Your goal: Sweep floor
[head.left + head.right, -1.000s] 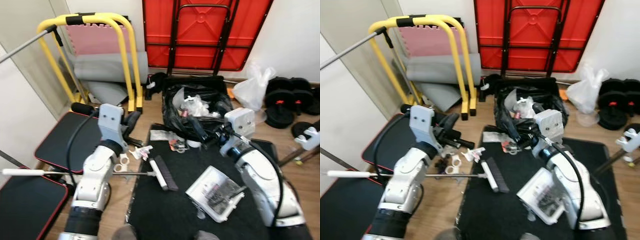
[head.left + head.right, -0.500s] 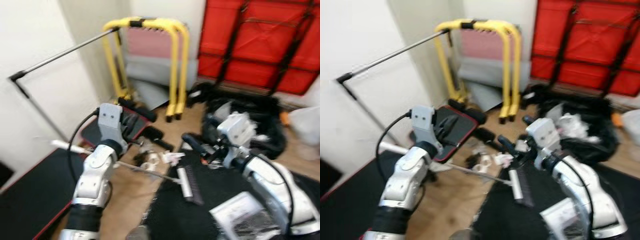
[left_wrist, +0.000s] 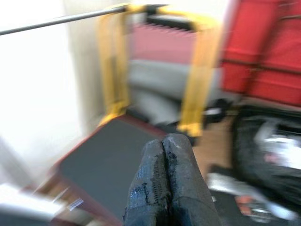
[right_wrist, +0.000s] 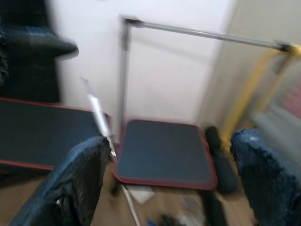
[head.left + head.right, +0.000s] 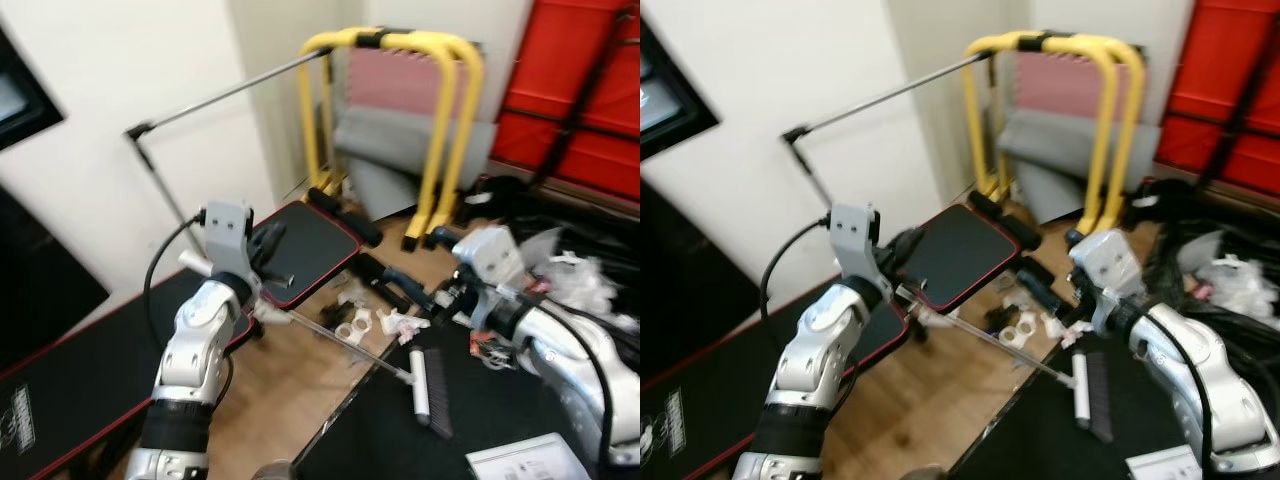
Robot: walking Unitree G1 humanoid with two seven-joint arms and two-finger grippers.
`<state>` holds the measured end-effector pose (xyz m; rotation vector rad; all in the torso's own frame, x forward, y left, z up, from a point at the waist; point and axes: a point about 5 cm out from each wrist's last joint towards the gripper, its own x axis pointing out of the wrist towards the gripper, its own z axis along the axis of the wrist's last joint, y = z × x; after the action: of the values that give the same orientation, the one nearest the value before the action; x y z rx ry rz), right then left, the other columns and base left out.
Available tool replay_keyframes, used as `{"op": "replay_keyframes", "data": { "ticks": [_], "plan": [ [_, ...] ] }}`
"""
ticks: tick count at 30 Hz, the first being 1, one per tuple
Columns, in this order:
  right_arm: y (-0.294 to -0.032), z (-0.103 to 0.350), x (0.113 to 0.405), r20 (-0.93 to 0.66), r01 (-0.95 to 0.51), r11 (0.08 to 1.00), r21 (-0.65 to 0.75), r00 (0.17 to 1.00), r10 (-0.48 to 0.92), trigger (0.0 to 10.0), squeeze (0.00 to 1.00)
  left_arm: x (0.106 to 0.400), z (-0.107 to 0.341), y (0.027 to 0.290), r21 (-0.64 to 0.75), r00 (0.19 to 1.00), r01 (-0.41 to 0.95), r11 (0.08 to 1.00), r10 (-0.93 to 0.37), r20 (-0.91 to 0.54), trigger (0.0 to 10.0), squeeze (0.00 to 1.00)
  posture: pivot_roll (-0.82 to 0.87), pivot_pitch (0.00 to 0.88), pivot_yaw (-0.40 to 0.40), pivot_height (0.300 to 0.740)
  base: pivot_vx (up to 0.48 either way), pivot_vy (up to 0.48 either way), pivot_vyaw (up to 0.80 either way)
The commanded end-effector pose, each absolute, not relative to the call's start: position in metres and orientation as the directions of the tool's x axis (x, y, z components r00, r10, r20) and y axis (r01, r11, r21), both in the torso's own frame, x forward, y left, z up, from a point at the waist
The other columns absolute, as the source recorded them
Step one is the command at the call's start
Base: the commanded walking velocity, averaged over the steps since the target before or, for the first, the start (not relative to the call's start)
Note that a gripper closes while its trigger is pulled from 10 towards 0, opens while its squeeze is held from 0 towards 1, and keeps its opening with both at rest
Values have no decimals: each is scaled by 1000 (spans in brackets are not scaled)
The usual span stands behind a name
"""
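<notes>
**Broom lying across the floor between the two grippers**

Nearest in, the left gripper (image 3: 165, 181) hovers over the red-edged pad (image 5: 305, 245), its fingers pressed flat together with nothing between them. It sits just beside the upper end of the broom (image 5: 345, 345). The thin metal pole runs from that pad down across the wooden floor (image 5: 270, 400) to the black brush head (image 5: 430, 390) on the dark mat (image 5: 390, 440).

Beyond the brush head, the right gripper (image 4: 164, 179) is spread wide and empty, with the pole running between its fingers further off.

The broom should be light and stiff, but that smooth pole looks slippery and will want to twist. A hold high on the pole steers; a second lower down, toward the head, gives the push.

Past the pole lies small white litter (image 5: 355, 325), blurred, possibly plastic scraps. Furthest back stands the yellow frame (image 5: 440, 130).
</notes>
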<state>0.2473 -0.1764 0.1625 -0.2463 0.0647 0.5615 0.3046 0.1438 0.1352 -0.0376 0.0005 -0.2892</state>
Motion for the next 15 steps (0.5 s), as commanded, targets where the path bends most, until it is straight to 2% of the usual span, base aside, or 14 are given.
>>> {"op": "replay_keyframes", "data": {
  "ticks": [1,15],
  "plan": [
    [-181,160,246,-149,-528,823,-209,849,506,10000,0,306,135,147,-54,979,204,977,-205,-1,10000,0,12,0,-5,740,0,0,800],
    [-190,155,253,-184,-452,864,-223,890,418,10000,0,306,134,145,-48,976,216,975,-217,-23,10000,0,12,0,-6,740,0,0,800]
  ]
}}
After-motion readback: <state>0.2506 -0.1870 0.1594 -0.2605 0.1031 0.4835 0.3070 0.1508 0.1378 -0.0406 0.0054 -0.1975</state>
